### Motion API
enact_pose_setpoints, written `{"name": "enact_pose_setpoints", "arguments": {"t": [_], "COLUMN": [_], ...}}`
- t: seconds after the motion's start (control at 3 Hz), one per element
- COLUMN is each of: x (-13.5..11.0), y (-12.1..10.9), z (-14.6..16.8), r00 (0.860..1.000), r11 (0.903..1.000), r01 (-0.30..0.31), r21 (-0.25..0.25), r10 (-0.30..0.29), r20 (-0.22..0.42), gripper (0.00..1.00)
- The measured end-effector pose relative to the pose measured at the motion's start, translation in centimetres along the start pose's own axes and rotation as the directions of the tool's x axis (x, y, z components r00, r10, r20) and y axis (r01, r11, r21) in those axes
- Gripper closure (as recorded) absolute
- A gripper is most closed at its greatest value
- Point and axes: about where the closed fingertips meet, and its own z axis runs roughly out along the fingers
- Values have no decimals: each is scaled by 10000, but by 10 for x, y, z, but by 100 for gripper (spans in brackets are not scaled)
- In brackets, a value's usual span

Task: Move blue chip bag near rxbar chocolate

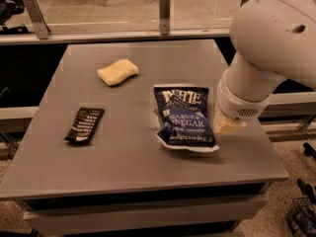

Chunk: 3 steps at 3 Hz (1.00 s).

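Observation:
The blue chip bag (184,115) lies flat on the grey table (128,157), right of centre, its white lettering facing up. The rxbar chocolate (84,125), a small dark bar with white text lines, lies at the table's left, well apart from the bag. My gripper (226,125) hangs below the big white arm (269,48), low over the table just beside the bag's right edge. Most of it is hidden behind the wrist.
A pale yellow sponge (117,72) lies at the back of the table, left of centre. A rail with metal posts (164,6) runs behind the table. The table's right edge is close under the arm.

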Motion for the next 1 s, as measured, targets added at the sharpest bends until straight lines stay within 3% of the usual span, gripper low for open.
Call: {"name": "enact_pose_setpoints", "arguments": {"t": [1.0], "x": [-28], "y": [0], "z": [7], "r00": [9965], "r11": [9983], "r01": [570], "r21": [80], "r10": [-573], "r20": [616], "gripper": [100]}}
